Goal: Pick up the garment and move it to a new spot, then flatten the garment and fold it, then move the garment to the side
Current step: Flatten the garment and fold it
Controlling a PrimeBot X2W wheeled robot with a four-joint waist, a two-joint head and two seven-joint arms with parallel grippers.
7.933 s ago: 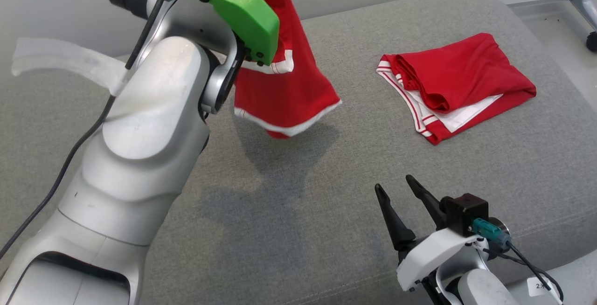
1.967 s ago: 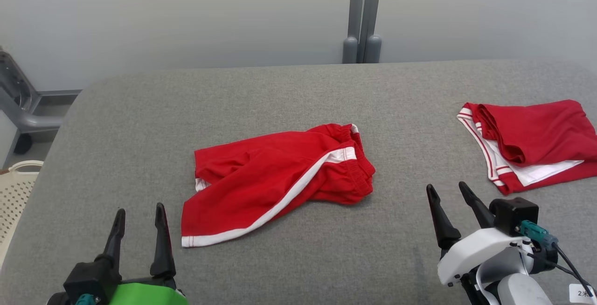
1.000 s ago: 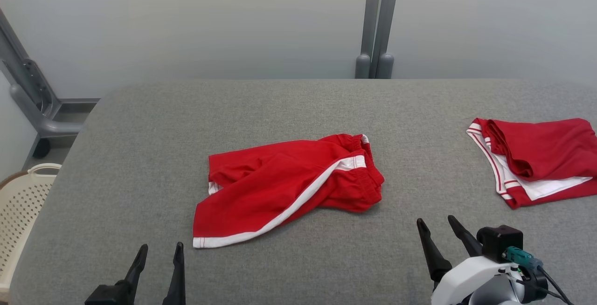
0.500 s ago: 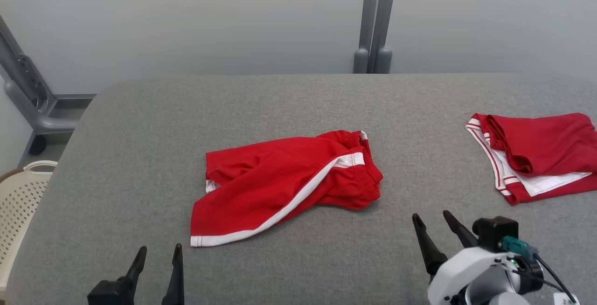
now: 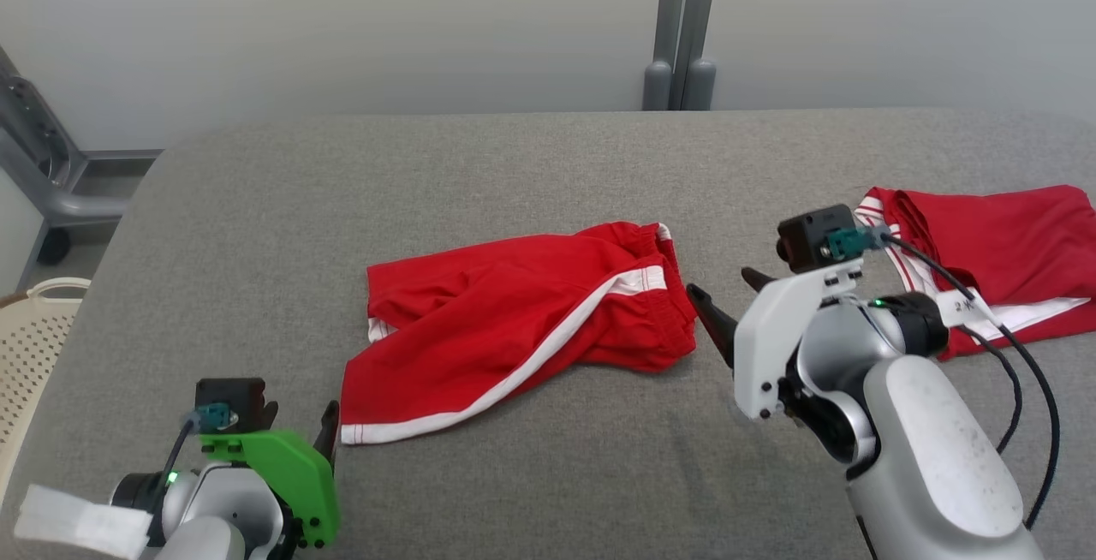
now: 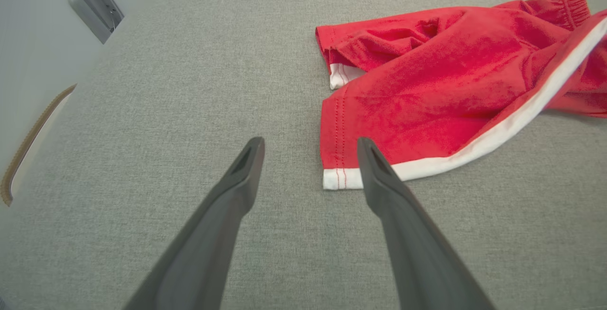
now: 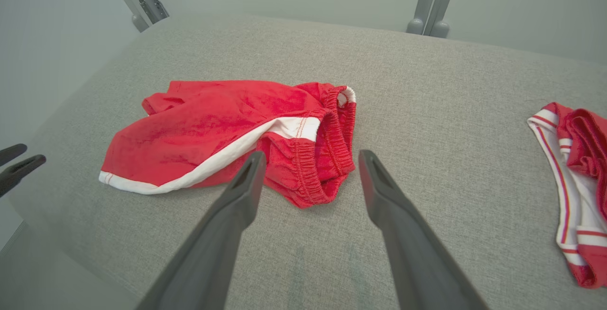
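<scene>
Far left, a pale perforated basket [image 5: 34, 346] sits off the edge of the grey desk [image 5: 428, 175]. It's not part of this, so we skip it.

Left claw [image 6: 308, 148] is spread wide and pinches nothing, at the near-left of the desk. Its right fingertip sits just beside the white-trimmed hem corner [image 6: 334, 179] of the red shorts [image 5: 514, 329]. We can't tell if it touches the cloth.

The shorts lie mid-desk, rumpled, legs lapped over each other. Leg hems point left and the elastic waistband [image 7: 332, 158] points right, with a white side stripe [image 5: 638, 283] running diagonally across.

Right claw [image 7: 311, 156] is also spread and empty. It's aimed at the bunched waistband end, near it but apart from it as far as we can see.

We judge the step in hand as flatten, since the shorts are set down but not smooth. To do it well:
- **Left claw:** take that hem corner, pinching shallow so it catches both layers of the leg and not the desk fabric.
- **Right claw:** take the waistband at its near end, on the elastic, which should give a firm hold.
- **Pull:** draw the two ends apart, low along the desk and evenly, so the twist under the stripe comes out.
- **Cloth:** thin knit will likely slide and stretch, so go gentle.
- **Risk:** catching one layer only, which would drag the fold along.

Far right, a second red-and-white garment [image 5: 1002, 260] lies folded. Keep the right arm off it.
</scene>
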